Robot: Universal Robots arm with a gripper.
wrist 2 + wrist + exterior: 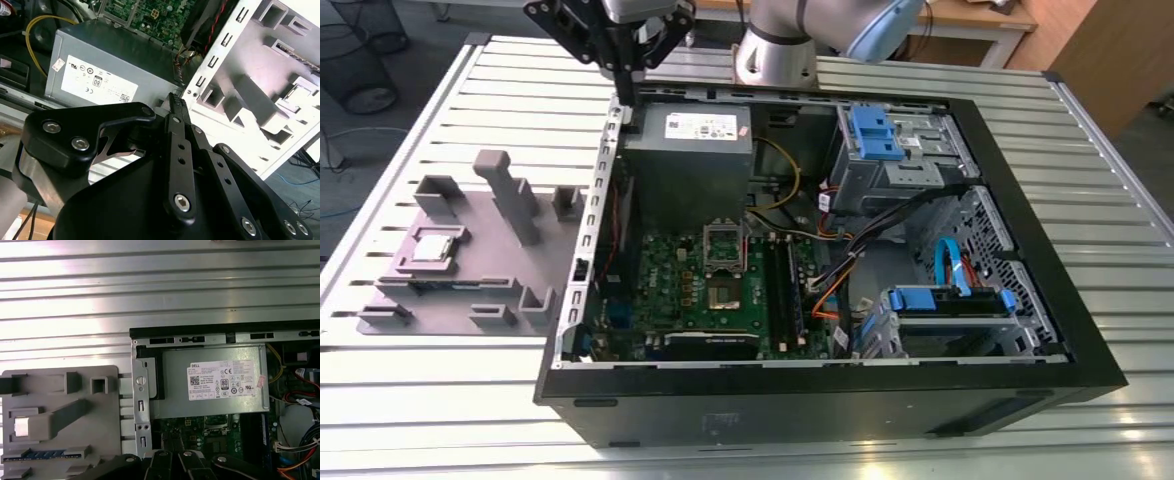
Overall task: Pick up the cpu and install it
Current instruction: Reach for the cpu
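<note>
The cpu [438, 245] is a small silvery square lying in a recess of the grey fixture [467, 270] on the exterior view's left, outside the computer case. In the first wrist view the cpu [20, 426] shows as a bright square partly behind a grey block. My gripper [624, 98] hangs over the case's back corner beside the grey power supply [687, 150], well away from the cpu. Its fingers meet in one thin tip, shut on nothing, and the second wrist view shows the gripper [175, 100] the same way. The motherboard's cpu socket [724, 295] lies bare, its metal frame [724, 240] hinged up.
The open black computer case [1041, 300] lies on a slatted metal table [427, 400]. Inside are the green motherboard [667, 290], drive cages with blue clips [874, 135], and loose cables [834, 275]. Upright blocks [507, 195] rise from the fixture.
</note>
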